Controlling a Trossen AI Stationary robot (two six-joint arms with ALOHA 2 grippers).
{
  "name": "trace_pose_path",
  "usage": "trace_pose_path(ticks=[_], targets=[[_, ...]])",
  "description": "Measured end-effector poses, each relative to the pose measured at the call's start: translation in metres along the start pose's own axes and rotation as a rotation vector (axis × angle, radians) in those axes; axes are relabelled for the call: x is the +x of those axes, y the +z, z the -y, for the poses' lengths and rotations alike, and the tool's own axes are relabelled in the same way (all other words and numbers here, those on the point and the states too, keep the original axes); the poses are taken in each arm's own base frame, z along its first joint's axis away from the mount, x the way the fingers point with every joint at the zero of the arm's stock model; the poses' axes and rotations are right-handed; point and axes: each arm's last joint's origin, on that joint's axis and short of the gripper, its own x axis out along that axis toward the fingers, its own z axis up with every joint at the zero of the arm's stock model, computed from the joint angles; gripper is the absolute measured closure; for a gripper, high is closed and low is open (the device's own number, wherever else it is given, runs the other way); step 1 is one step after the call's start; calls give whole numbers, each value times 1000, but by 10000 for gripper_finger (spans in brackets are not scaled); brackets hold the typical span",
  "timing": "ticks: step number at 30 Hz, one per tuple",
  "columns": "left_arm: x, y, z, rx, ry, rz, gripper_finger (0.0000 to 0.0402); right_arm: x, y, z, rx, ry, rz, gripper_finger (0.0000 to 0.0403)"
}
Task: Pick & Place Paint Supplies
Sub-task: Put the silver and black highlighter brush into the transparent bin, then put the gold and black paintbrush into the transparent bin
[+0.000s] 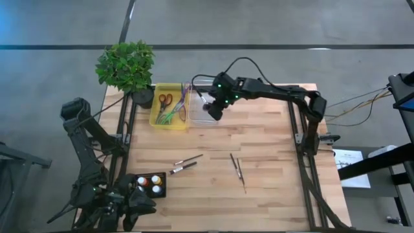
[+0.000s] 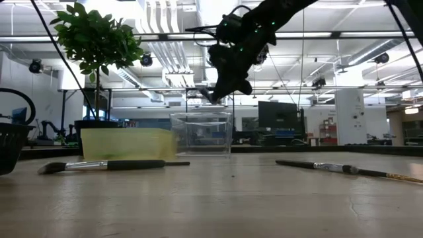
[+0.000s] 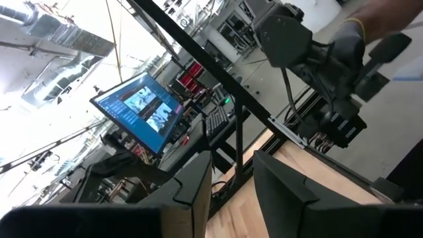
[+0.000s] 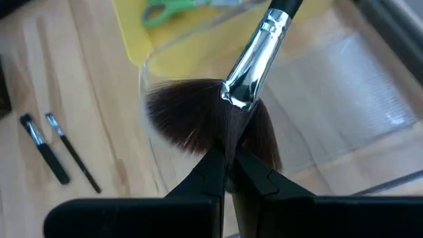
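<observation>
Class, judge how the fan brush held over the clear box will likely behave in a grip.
The fan brush is pinched at its splayed bristles by the right gripper, so it will probably flex there. Its thin handle looks light; the shiny ferrule may slip.

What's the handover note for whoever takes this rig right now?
Right pincer: shut on the fan brush, held above the clear bin at the table's far side.
Left pincer: open, parked at the near left corner beside the paint bottles.
Done: nothing visibly in the clear bin.
Left: release the fan brush; four thin brushes and the bottles wait on the table.
</observation>
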Motion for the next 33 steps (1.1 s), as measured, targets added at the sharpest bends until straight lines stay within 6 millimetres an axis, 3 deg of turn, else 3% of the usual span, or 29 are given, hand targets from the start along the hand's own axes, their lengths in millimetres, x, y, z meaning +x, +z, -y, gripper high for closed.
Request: trace_pose_path(ticks=[15, 26, 33], targets=[[0, 0, 0, -5, -2, 0, 285, -2, 7, 8, -29, -100, 12, 384], [0, 0, 0, -3, -2, -1, 285, -5, 7, 7, -52, -124, 17, 233], [0, 0, 0, -6, -3, -1, 285, -48, -6, -15, -14, -124, -53, 198]])
